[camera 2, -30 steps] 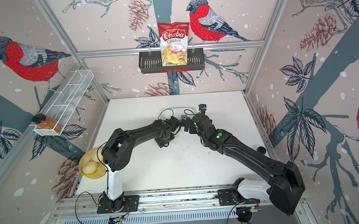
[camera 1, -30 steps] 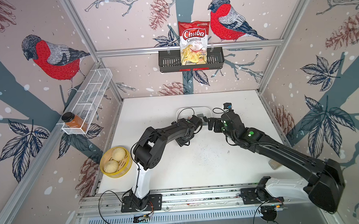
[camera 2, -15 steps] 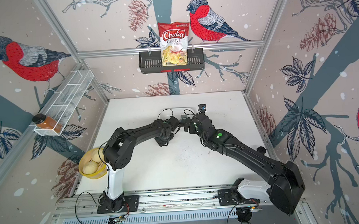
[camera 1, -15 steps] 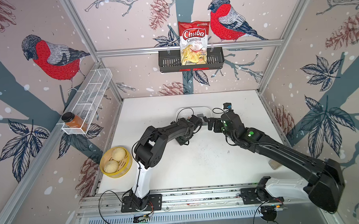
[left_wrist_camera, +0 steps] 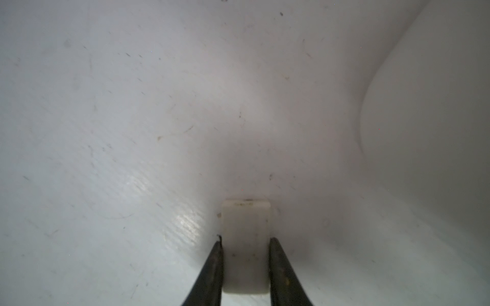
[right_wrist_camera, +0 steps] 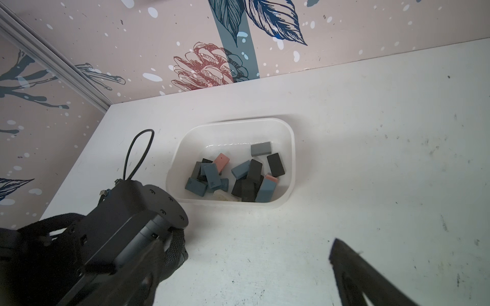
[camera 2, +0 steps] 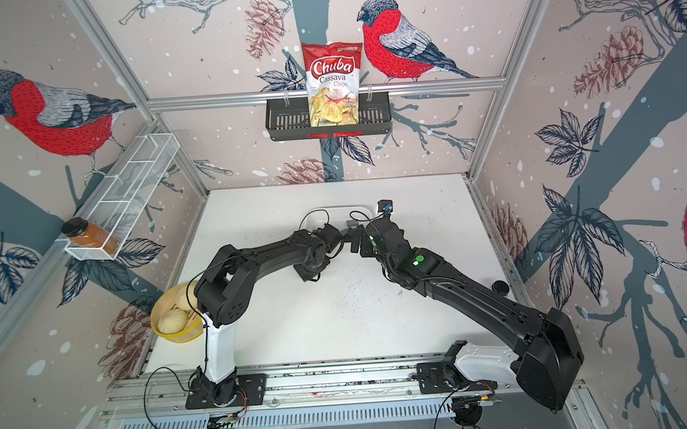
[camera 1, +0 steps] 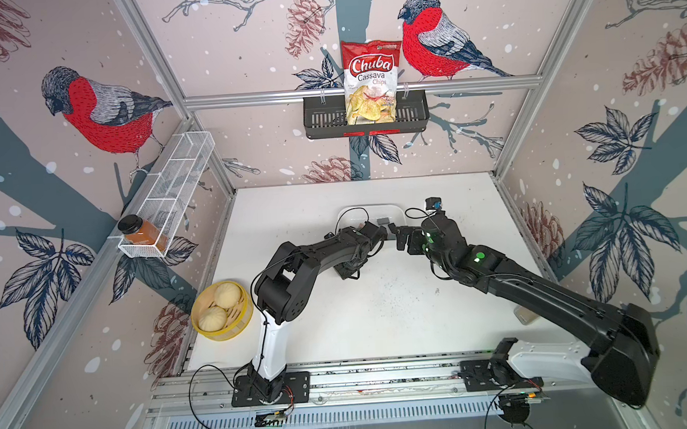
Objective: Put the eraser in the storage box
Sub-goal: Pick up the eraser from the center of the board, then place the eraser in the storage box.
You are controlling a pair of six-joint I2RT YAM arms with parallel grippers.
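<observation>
The left pincer [left_wrist_camera: 246, 239] had closed in over the last second and stood nearly shut. Its two fingers pressed against the long sides of the eraser [left_wrist_camera: 246, 247] — a small white block lying flat on the table [left_wrist_camera: 106, 132], not yet lifted as far as the wrist view showed. In both top views the arms kept almost the pose of a second before, so the change was in the jaws alone: the reach was over and the grasp made, or all but made.

To the right of the block rose a curved white wall, most likely an outer corner of the box [right_wrist_camera: 293, 148]. That would put the eraser just beside the box and still outside it. The box already held a heap of other erasers [right_wrist_camera: 238, 174] in grey, black, blue and pink.

Further right, the right pincer [camera 1: 396, 237] hung near the box, fingers spread wide with nothing between them.

What remained, by my reading, was a lift, a short carry over the rim and a release — and since the tips reached only about halfway along the block, a slip while rising seemed the main risk.
</observation>
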